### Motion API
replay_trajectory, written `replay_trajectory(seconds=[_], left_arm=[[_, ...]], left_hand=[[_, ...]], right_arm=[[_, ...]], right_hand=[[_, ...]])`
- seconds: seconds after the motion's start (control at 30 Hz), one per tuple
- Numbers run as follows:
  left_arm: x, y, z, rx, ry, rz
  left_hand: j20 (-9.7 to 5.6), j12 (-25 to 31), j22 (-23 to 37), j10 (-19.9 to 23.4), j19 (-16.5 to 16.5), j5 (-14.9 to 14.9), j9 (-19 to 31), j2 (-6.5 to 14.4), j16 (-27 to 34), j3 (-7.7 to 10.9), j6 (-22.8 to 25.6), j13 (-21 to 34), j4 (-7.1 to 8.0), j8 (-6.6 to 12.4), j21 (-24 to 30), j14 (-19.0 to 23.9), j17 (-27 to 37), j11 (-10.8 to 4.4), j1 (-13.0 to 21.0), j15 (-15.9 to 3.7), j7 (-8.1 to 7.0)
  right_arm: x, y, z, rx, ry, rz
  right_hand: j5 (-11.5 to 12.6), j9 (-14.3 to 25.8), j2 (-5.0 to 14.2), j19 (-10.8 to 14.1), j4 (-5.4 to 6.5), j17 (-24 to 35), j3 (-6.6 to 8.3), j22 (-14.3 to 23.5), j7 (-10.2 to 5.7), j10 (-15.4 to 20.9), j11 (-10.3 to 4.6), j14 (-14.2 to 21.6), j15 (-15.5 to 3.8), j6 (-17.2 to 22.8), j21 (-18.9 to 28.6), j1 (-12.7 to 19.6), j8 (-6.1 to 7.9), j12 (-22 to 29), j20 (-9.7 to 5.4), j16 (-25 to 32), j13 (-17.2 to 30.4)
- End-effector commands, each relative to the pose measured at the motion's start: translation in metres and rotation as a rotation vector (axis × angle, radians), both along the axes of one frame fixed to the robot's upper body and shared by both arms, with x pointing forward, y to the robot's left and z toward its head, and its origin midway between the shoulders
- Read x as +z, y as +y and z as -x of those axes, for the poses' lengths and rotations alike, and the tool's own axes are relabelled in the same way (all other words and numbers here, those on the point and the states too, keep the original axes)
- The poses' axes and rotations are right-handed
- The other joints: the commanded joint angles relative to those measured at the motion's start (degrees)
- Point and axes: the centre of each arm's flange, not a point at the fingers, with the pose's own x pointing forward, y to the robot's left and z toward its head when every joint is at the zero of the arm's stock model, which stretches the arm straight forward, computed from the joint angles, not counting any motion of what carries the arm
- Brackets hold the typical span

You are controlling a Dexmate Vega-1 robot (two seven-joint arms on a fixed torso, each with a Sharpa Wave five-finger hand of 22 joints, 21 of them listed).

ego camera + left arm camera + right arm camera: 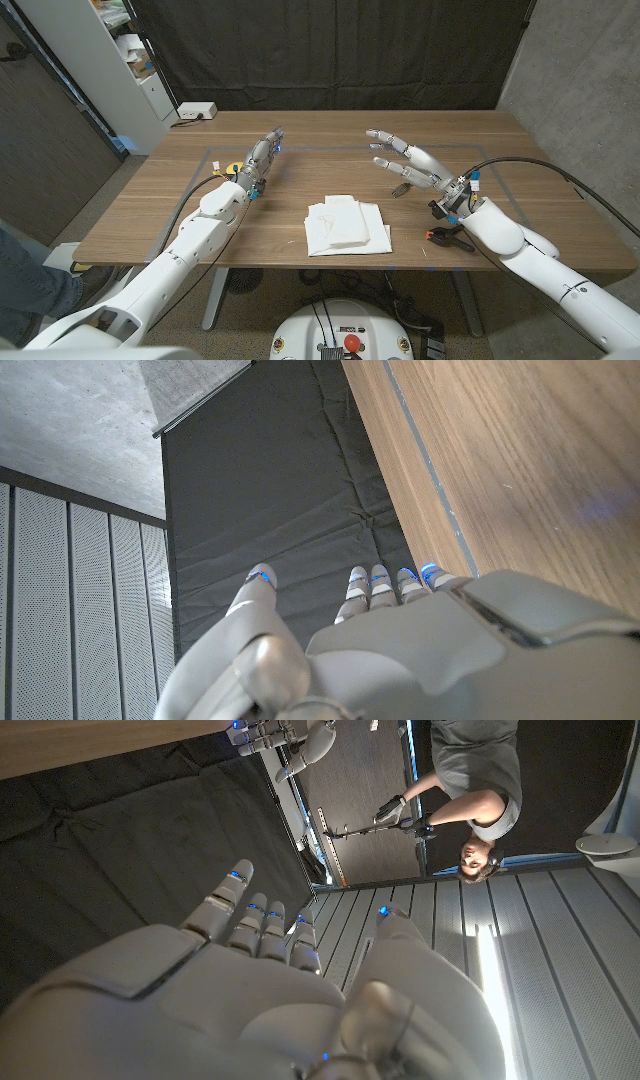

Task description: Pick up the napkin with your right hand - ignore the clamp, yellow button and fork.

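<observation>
- one clamp (450, 238), black with orange tips, lies on the table (140, 215) near the front edge, tucked just beside the right forearm; part of it is hidden by the arm.
- one white napkin (346, 227) lies flat on the table near the front edge, roughly midway between the two arms. it looks folded, with a smaller layer on top of a bigger one. neither hand touches it.
- the right hand (404, 163) is raised above the table, beyond the napkin and to its right, well apart from it. its fingers are spread wide and it holds nothing; the right wrist view shows the same hand (270, 935) with fingers fanned out, empty.
- the left hand (262, 157) is on the left side of the table, fingers stretched out straight and close together, pointing toward the far edge. it holds nothing. the left wrist view shows its fingers (383, 582) reaching past the table edge toward a black curtain (290, 490).
- a thin blue line (300, 146) is marked on the tabletop, running along the far side and down the left.
- one white box (196, 111) sits at the far left corner of the table.
- one person (470, 790) shows in the right wrist view, holding a black device.
- a white shelf unit (120, 60) stands beyond the table on the left.
</observation>
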Motion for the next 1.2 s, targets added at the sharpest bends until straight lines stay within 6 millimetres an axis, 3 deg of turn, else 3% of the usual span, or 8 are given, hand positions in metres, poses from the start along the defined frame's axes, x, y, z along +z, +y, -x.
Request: replay_trajectory(seconds=[0.03, 1.2], left_arm=[[0.003, -0.001, -0.003, -0.003, -0.005, -0.004], [0.015, -0.004, -0.002, -0.001, -0.016, -0.011]], left_hand=[[0.45, -0.2, 0.3, 0.0, -2.4, 0.0, 0.2, 0.4, 0.0, -0.12, 0.3, 0.2, -0.27, 0.09, 0.3, -0.1, 0.2, -0.2, 0.2, -0.12, 0.24], [0.54, -0.2, 0.3, 0.0, -2.4, 0.0, 0.2, 0.6, 0.0, -0.28, 0.4, 0.2, -0.51, 0.07, 0.3, -0.1, 0.2, -0.16, 0.1, -0.14, 0.2]], right_arm=[[0.002, 0.006, 0.004, -0.03, -0.07, 0.074], [-0.007, 0.022, 0.007, -0.128, -0.24, 0.235]], right_hand=[[0.2, 0.2, 0.15, -0.4, -0.4, 0.1, 0.18, 0.1, 0.04, -0.4, -0.1, -0.3, 0.02, -0.5, -0.2, 0.4, -0.23, 0.1, 0.09, -0.1, 0.3], [0.5, 0.2, 0.36, -1.1, -1.54, -0.2, 0.79, 0.1, -0.07, -1.2, -0.1, -1.2, 0.15, -1.1, -0.2, 1.7, -0.15, 0.1, 0.33, -0.5, 0.3]])
